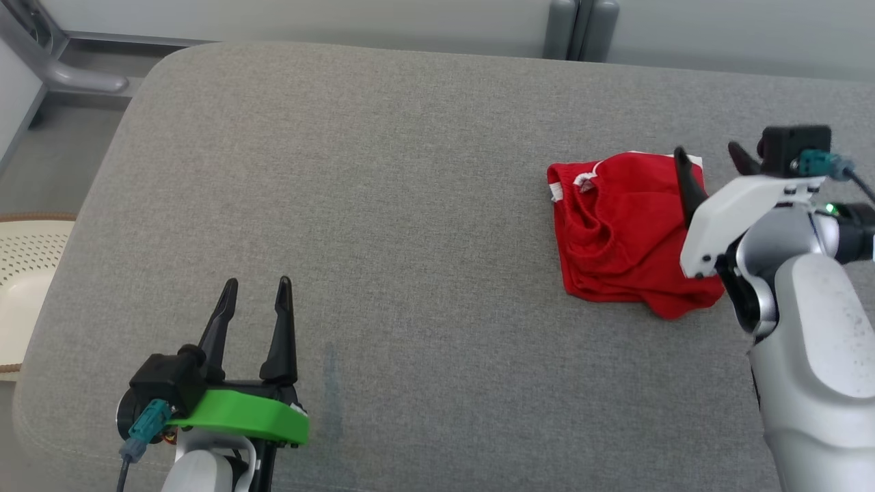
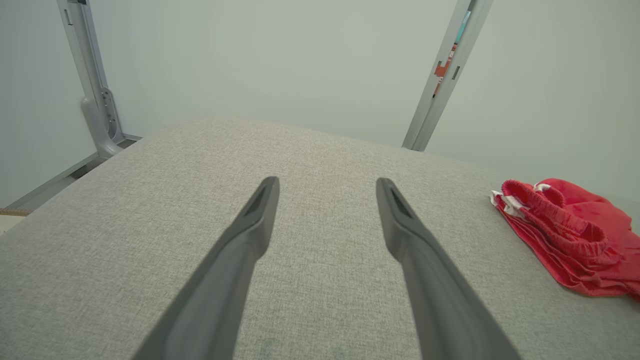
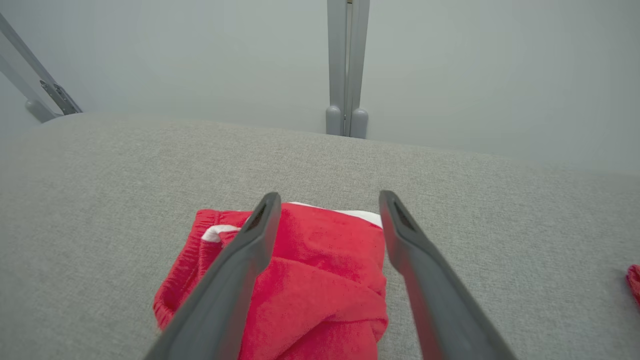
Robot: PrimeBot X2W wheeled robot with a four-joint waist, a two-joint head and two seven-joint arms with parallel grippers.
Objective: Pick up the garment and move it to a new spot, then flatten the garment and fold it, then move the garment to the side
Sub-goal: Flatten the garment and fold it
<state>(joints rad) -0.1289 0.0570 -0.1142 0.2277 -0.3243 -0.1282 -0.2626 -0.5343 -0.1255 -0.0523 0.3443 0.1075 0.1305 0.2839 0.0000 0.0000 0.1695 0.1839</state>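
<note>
The garment [image 1: 618, 232] is a pair of red shorts with white trim, lying folded in a rumpled square at the right of the grey padded table [image 1: 410, 205]. Over its right side hovers my right gripper [image 1: 707, 154], open, with no cloth between the fingers. In the right wrist view the garment [image 3: 320, 280] lies below and between the spread fingers of that gripper [image 3: 327, 200]. My left gripper [image 1: 260, 287] stands open at the near left of the table, far from the cloth. From the left wrist the garment [image 2: 570, 235] shows off to the right of the left gripper [image 2: 327, 182].
A pale perforated basket [image 1: 27, 273] sits off the table's left edge. Grey metal posts [image 1: 581, 27] stand behind the far edge. A small bit of red [image 3: 634, 282] shows at the right border of the right wrist view.
</note>
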